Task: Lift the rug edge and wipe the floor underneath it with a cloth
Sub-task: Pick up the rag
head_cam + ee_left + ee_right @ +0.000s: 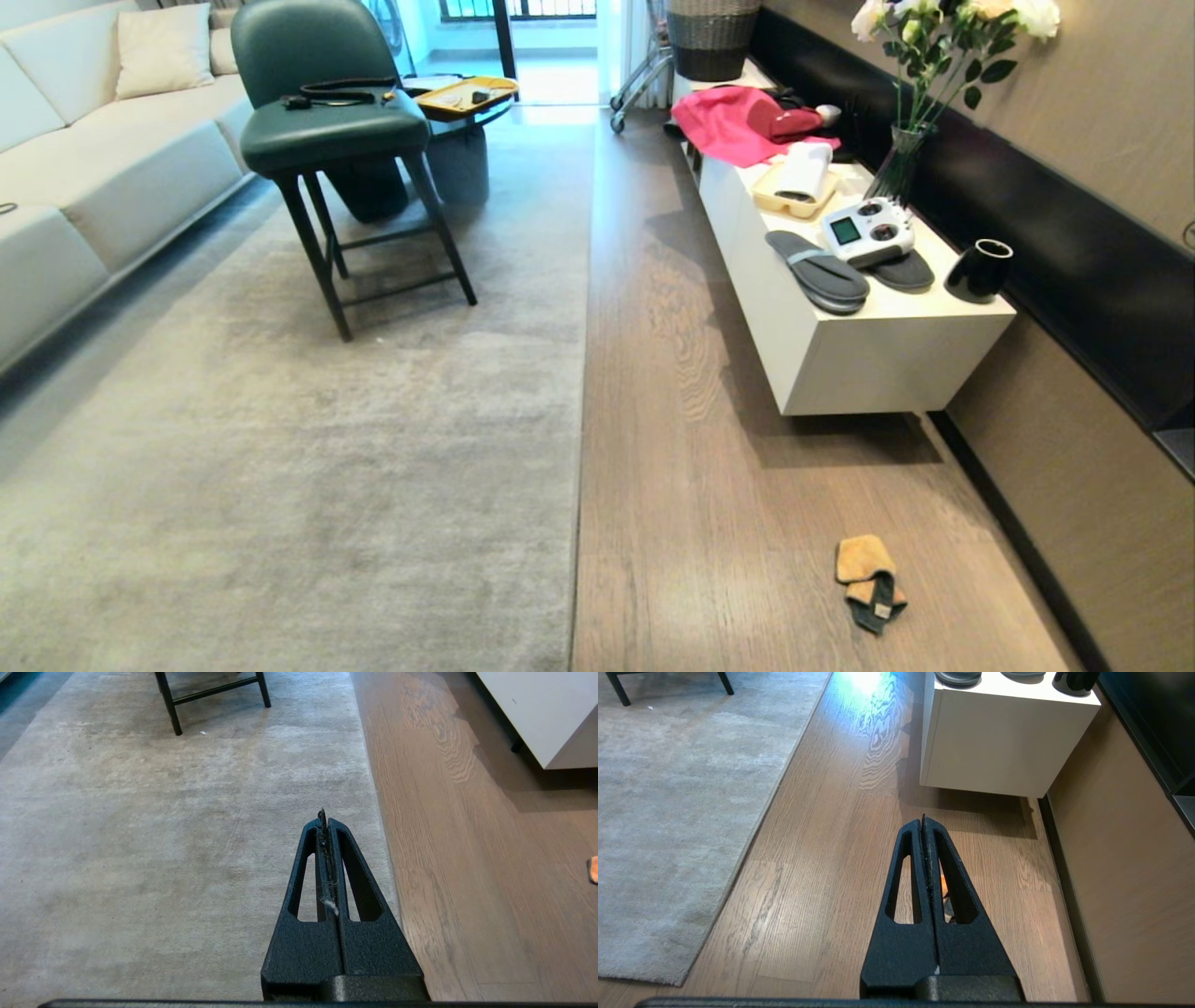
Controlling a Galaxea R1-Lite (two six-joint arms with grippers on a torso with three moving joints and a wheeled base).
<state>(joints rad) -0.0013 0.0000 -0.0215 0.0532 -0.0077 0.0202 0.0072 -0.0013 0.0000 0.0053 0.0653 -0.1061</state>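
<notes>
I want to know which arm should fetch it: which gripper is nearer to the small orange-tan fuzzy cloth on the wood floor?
Right. The right gripper, shut, hangs almost over the cloth, which peeks between its fingers; the left gripper, shut, hangs over the grey rug's edge, the cloth well off to its side.

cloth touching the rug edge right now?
Apart. Head view: the cloth lies on the floor, with a wide strip of bare planks between it and the rug edge.

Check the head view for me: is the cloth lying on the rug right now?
No, the cloth lies crumpled on the bare wood floor, well clear of the rug edge.
</notes>
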